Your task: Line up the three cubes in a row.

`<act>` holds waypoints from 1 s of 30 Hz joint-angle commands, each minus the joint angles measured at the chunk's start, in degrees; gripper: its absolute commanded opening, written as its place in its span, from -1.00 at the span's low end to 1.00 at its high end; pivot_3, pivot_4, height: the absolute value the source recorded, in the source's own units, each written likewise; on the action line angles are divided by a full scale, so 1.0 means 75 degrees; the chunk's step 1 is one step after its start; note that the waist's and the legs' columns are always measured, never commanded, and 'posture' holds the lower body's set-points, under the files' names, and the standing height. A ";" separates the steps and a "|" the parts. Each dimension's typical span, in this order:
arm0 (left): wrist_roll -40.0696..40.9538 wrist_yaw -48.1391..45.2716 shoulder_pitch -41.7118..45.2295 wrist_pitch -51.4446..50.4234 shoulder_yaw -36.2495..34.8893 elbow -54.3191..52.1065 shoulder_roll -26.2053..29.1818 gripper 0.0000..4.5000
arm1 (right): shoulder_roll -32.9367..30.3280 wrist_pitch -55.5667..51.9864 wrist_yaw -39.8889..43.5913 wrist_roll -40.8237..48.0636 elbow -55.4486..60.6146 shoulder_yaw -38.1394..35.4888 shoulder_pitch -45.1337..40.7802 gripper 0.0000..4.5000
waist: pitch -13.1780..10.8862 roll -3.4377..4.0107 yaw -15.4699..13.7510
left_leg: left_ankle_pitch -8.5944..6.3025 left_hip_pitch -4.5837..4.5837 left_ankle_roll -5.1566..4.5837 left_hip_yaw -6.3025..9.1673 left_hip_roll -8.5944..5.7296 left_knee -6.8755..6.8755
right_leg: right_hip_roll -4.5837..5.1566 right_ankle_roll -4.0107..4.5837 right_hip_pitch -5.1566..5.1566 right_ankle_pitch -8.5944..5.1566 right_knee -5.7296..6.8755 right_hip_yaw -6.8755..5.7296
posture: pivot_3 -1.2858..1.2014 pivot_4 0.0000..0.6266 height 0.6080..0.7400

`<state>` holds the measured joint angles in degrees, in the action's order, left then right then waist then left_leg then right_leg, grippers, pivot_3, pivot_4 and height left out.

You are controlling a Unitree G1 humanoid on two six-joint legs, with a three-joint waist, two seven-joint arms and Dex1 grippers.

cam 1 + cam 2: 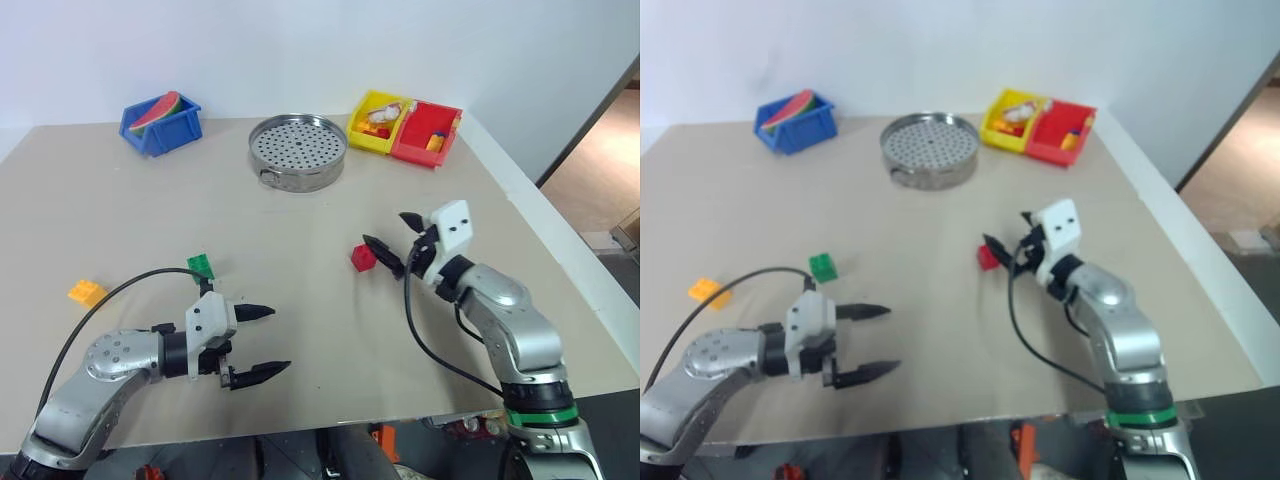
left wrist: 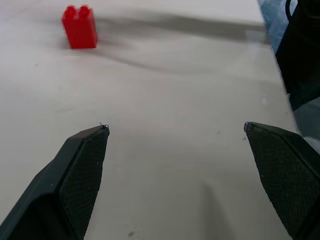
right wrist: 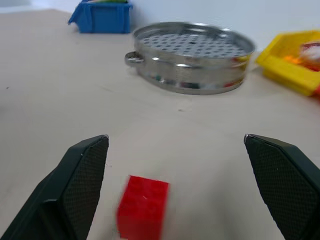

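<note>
White wall runs across the top of the head views, and a pale beige table takes up most of the frame below it. At the far right a white edge strip borders the table, and past it a tan floor shows in the upper right corner.

Along the far side of the table, in the upper part of the frame, stand a blue bin at upper left with a watermelon-slice toy in it, a round perforated metal steamer tray at upper centre, and a yellow bin touching a red bin at upper right, both holding small pieces.

The three cubes lie well apart. The red cube sits right of centre, upright on the bare surface. The green cube lies left of centre, and the orange-yellow cube lies near the left edge of the frame, lower than the green one.

The right gripper reaches in from the lower right, its two black fingers spread apart and empty, with the red cube just beside its lower fingertip; in the right wrist view the cube lies between the spread fingers, nearer one of them, apart from both. The left gripper is in the lower left of the frame, pointing toward the right, fingers wide apart and holding nothing, with the green cube just above and behind it. A black cable loops from each wrist.
</note>
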<state>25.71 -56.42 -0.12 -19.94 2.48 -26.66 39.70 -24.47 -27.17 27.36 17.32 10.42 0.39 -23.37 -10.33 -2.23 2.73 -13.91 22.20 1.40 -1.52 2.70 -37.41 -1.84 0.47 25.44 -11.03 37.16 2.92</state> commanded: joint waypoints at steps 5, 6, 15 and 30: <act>-0.0189 -0.0038 0.0052 0.0365 -0.0031 0.0091 0.0014 0.99 | 0.0307 -0.0317 -0.0089 -0.0073 0.0314 0.0202 -0.0249 1.00 | 0.0000 0.0000 -0.0004 | -0.0002 0.0002 -0.0002 -0.0007 -0.0003 -0.0002 | 0.0009 -0.0003 -0.0001 0.0001 0.0000 0.0005 | 0.03 -0.52 1.00; -0.0208 0.0004 0.0042 0.0369 -0.0023 0.0056 -0.0001 0.99 | 0.0333 -0.0328 -0.0103 -0.0115 0.0305 0.0241 -0.0207 1.00 | 0.0000 0.0000 -0.0004 | -0.0002 0.0002 -0.0002 -0.0007 -0.0003 -0.0002 | 0.0010 -0.0004 -0.0001 0.0002 -0.0001 0.0005 | 0.03 -0.52 1.00; -0.0298 0.0170 0.0018 0.0337 0.0072 -0.0272 -0.0084 0.99 | 0.0549 -0.0102 -0.0243 -0.0503 -0.0515 0.0284 0.0094 1.00 | 0.0001 -0.0001 0.0003 | -0.0001 -0.0002 -0.0003 -0.0007 -0.0002 -0.0004 | 0.0008 -0.0005 -0.0001 0.0003 0.0002 0.0005 | 0.03 -0.52 1.00; -0.0459 0.0186 0.0138 0.0400 0.0110 -0.0210 -0.0040 1.00 | 0.1014 0.0013 -0.0581 -0.0540 -0.1154 0.0153 0.0147 0.17 | 0.0001 -0.0001 0.0000 | -0.0001 -0.0002 -0.0003 -0.0007 -0.0001 -0.0004 | 0.0005 -0.0007 -0.0002 0.0004 0.0003 0.0006 | 0.03 -0.52 1.00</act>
<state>22.36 -55.27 0.48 -17.49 3.58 -26.51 39.12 -17.03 -27.99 23.46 13.15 0.43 3.28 -22.35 -10.33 -2.23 2.73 -13.92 22.18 1.38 -1.57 2.70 -37.44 -1.80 0.42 25.43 -11.00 37.18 2.98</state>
